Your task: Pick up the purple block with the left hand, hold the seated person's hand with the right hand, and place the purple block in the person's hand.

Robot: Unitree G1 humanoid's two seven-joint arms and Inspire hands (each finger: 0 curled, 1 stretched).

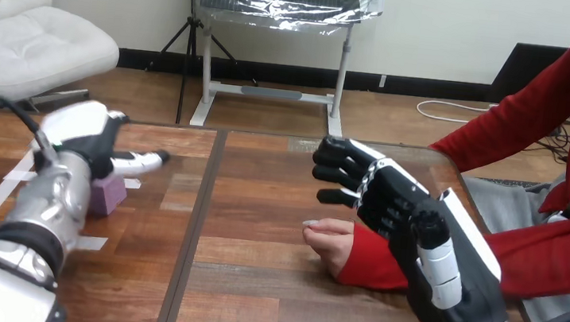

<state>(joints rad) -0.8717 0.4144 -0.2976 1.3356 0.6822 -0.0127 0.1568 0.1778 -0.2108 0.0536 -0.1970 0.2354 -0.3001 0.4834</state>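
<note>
The wooden surface (pixel 253 285) runs across the head view, with a dark seam down it left of the middle.

The right robot hand (pixel 400 217) comes in from the lower right and hangs above the surface, right of the middle. Its palm faces the camera, its fingers (pixel 338 173) are bent over toward the left, and they close on nothing. Its thumb (pixel 441 261) lies along the near side.

The left robot hand (pixel 86 134) is at the far left, at the end of a silver forearm (pixel 49 208), and is lowered over the block. Its fingers are spread, and it does not have the block.

The person's hand (pixel 328 241) rests on the surface as a loose fist, under the right robot hand's fingers and apart from them. A strip of bare wood shows between the two. Its red sleeve (pixel 371 264) passes behind that robot hand.

The purple block (pixel 108 194) sits on the surface at the left, just below the left robot hand and against the forearm.
</note>
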